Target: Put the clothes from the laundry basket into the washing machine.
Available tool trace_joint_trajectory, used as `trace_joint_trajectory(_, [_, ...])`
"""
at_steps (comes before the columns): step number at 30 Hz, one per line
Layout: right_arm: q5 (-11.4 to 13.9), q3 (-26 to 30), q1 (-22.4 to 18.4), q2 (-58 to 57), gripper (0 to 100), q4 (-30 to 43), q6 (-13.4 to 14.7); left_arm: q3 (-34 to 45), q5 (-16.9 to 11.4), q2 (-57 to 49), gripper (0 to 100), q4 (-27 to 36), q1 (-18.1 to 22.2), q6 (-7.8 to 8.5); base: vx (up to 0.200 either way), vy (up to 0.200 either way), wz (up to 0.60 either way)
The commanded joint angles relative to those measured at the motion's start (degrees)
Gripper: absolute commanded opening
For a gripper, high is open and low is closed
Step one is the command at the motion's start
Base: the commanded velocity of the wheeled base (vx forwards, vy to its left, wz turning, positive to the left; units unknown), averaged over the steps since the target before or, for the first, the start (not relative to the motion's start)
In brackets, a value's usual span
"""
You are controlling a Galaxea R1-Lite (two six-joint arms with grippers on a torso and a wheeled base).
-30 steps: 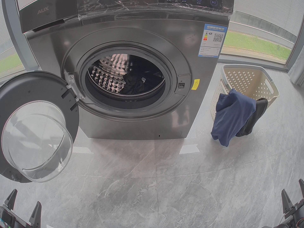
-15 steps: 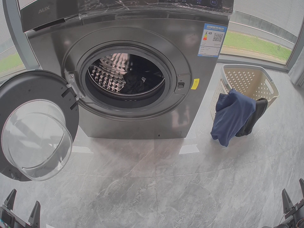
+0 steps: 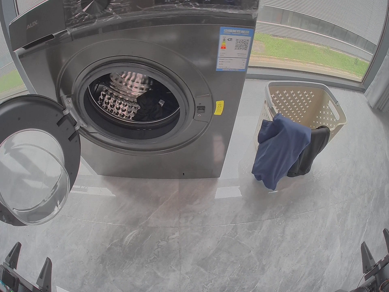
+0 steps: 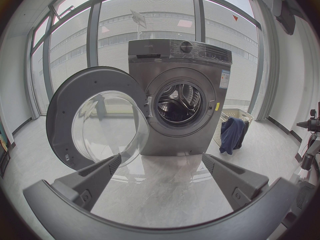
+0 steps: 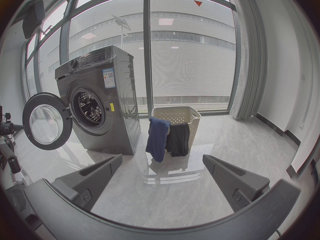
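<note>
Label point(image 3: 234, 48), yellow sticker point(image 3: 219, 107), logo point(image 3: 32, 22) on washing machine point(image 3: 133, 165); small print illegible.

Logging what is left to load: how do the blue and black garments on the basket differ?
The blue garment is lighter and shows more cloth than the black garment. The blue garment hangs on the side nearer the washing machine, the black garment on the far side. The blue garment reaches lower than the black garment. Both drape over the rim of the laundry basket.
</note>
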Motion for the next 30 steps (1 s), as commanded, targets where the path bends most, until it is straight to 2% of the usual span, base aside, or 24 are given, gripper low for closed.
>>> trace_joint_trajectory(1, [0.0,1.0,0.0,-0.7,100,0.0,0.0,1.0,0.1,-0.2,100,0.0,0.0,-0.04,0.0,-0.2,0.0])
trace_joint_trajectory(26, [0.0,1.0,0.0,-0.7,100,0.0,0.1,1.0,-0.1,-0.2,100,0.0,-0.1,0.57,0.0,-0.2,0.0])
trace_joint_trajectory(30, [0.0,1.0,0.0,-0.7,100,0.0,0.0,1.0,-0.1,-0.2,100,0.0,-0.1,0.39,0.0,0.0,0.0])
